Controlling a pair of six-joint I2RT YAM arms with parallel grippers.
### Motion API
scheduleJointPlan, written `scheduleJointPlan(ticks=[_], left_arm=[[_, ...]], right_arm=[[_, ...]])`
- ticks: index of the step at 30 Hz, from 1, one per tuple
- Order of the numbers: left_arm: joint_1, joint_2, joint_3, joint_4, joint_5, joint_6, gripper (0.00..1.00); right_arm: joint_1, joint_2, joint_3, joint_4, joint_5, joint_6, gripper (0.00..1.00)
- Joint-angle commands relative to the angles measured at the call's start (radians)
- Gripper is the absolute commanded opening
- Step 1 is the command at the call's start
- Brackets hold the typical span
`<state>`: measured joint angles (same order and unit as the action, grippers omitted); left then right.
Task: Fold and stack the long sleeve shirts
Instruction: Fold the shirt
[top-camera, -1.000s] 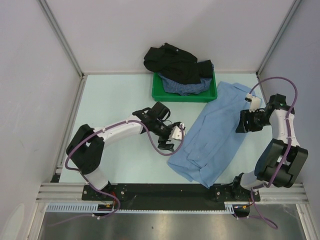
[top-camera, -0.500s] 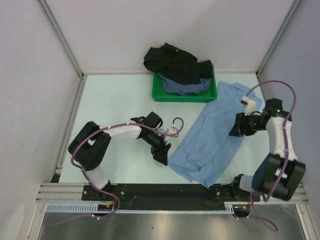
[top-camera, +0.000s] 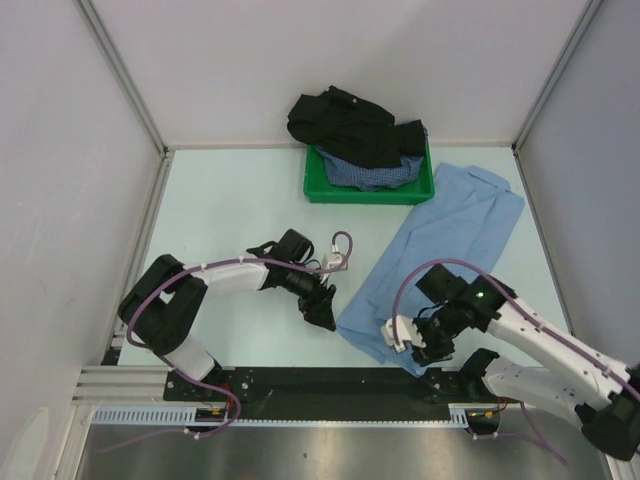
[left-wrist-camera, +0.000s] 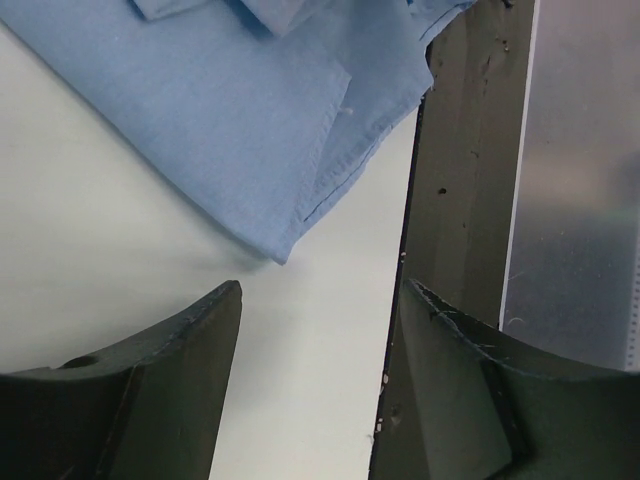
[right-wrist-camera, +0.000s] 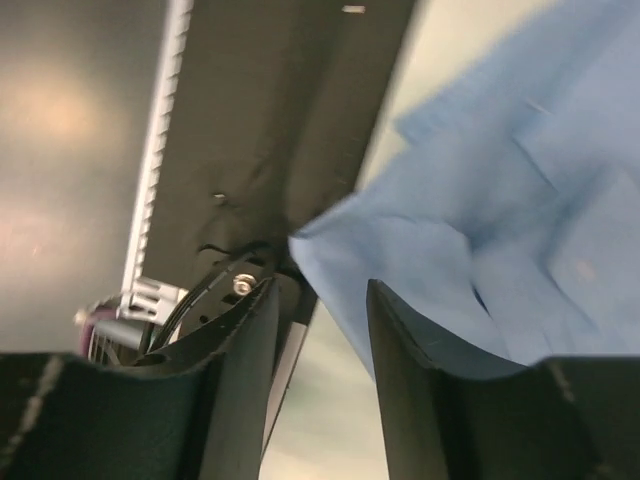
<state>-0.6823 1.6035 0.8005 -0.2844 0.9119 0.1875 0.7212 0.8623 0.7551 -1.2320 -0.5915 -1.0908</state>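
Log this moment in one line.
left gripper: open, short of light blue shirt corner | right gripper: open at its near edge | other shirts: heaped on green tray

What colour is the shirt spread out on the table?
The shirt is plain light blue, best seen from the top external view.

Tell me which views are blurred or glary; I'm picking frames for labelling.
Top external: sharp, evenly lit, only soft shadows. Left wrist: light blue shirt crisp, stitching readable. Right wrist: blurred throughout, with a warm glare patch at the left.
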Motion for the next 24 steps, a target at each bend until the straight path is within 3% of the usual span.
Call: scheduleJointPlan(ticks=[1,5,15,21,24], left_arm=[[0.000,-0.005,-0.003,0.089,0.035,-0.080,0.69],[0.001,0.009,-0.020,0.120,0.028,-0.154,0.66],[0.001,0.072,-0.047,0.191,0.073,-0.281,0.62],[0.001,0.124,-0.037,0.177,0.038,-0.295,0.57],[0.001,0.148,-0.021,0.175,0.022,-0.303,0.51]], right_arm=[[0.165,0.089,-0.020,0.034,0.033,-0.063,0.45],[0.265,0.109,-0.076,0.062,0.104,-0.095,0.43],[0.297,0.159,-0.163,0.167,0.190,-0.133,0.41],[0.322,0.184,-0.207,0.287,0.223,-0.061,0.34],[0.337,0.199,-0.220,0.364,0.242,-0.020,0.25]])
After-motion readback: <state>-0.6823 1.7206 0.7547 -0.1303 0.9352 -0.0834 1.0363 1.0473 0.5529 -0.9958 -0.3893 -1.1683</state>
